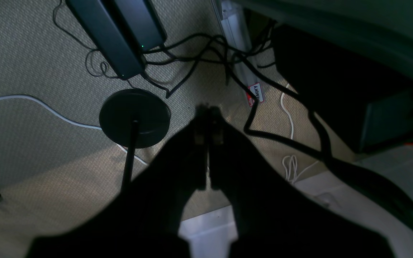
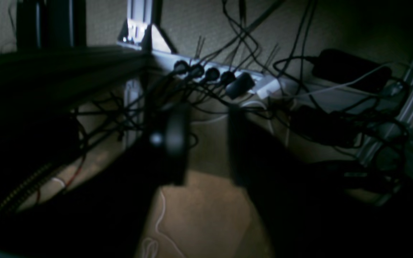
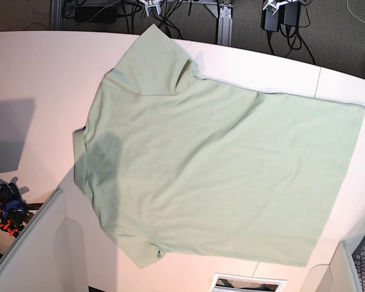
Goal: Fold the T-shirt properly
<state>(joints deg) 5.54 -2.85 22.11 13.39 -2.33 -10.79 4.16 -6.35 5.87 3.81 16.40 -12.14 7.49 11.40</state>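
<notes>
While the pale sage-green collared T-shirt (image 3: 219, 164) lies flat, unfolded, on the white desk (image 3: 36, 67), we haven't started: left gripper (image 1: 209, 125) pressed together, right gripper (image 2: 203, 143) spread, both off-desk. Next: reach the sleeve at 11 o'clock.

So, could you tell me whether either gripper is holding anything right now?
Nothing is held: the left gripper is shut on nothing, the right gripper open, and the T-shirt lies untouched.
</notes>
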